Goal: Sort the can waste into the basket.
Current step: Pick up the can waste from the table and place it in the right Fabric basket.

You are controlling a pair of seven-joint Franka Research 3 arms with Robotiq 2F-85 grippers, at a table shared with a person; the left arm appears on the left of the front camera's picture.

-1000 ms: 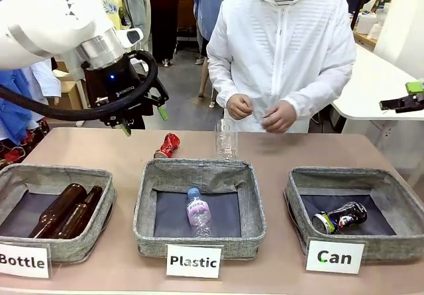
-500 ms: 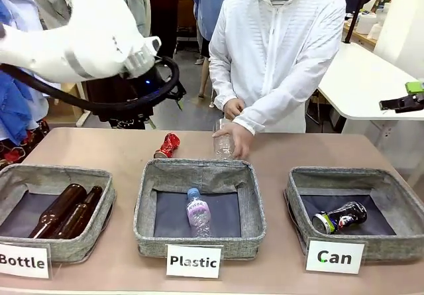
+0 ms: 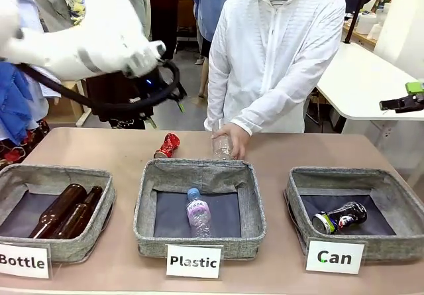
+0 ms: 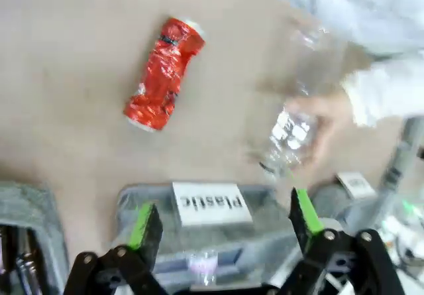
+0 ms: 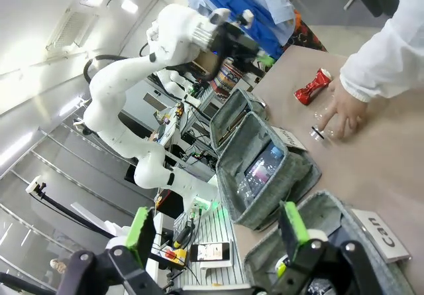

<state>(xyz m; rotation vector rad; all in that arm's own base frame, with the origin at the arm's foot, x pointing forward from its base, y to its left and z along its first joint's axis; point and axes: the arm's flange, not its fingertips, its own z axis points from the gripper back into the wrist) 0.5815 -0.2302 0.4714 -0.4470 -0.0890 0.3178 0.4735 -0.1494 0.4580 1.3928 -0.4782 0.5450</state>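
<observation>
Upper left in the front view, the left gripper (image 3: pixel 164 107) has turned and lowered, jaws spread and empty, while the person's hand (image 3: pixel 232 139) has dropped onto the clear bottle (image 3: pixel 221 148). The red can (image 3: pixel 167 145) still waits on the table (image 3: pixel 99 150); the black can (image 3: pixel 340 217) lies in the Can basket (image 3: pixel 351 172), lower right. Wrist views add the red can's crumpled side, upper left, and the right gripper (image 5: pixel 216 222) spread, empty.

red can (image 3: pixel 167 145); blk can (image 3: pixel 341 217), green end; grey woven basket (image 3: pixel 344 173)

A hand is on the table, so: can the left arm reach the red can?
Probably yes: the open left gripper hovers near the red can, which lies bare; the person's hand is on a clear bottle, apart from it.
</observation>
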